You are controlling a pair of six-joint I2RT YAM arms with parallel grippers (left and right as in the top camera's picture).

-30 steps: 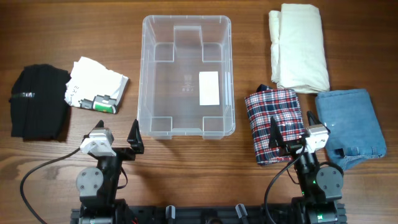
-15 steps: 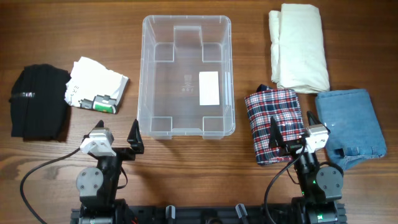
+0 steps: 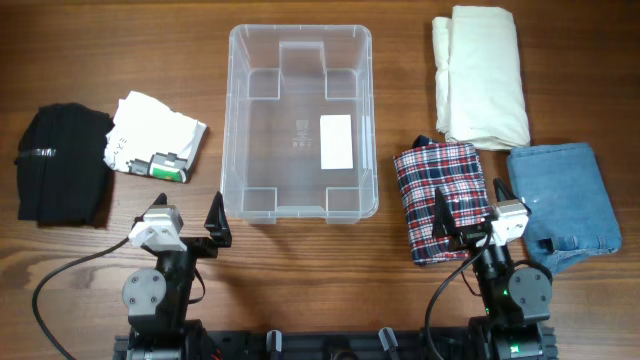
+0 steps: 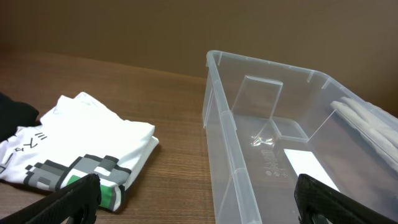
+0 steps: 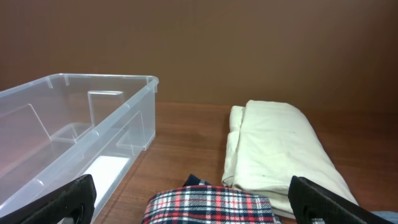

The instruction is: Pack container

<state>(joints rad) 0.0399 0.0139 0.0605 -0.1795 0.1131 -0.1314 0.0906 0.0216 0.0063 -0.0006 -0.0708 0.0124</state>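
The clear plastic container (image 3: 285, 150) stands empty in the middle of the table, with a white label (image 3: 336, 141) on its bottom. My left gripper (image 3: 188, 215) hangs open just off its near left corner, nothing between the fingers. In the left wrist view the container's wall (image 4: 221, 137) is ahead on the right, and the gripper (image 4: 198, 200) spans that wall, bare wood and part of the white shirt. My right gripper (image 3: 470, 208) is open above the near end of a folded plaid cloth (image 3: 440, 195). The right wrist view shows that gripper (image 5: 193, 200) above the plaid cloth (image 5: 211, 208), with the container (image 5: 81, 124) to its left.
A white printed shirt (image 3: 155, 140) and a black garment (image 3: 62, 165) lie left of the container. On the right are a cream folded cloth (image 3: 480, 75) at the back and a blue denim piece (image 3: 565, 200) beside the plaid cloth.
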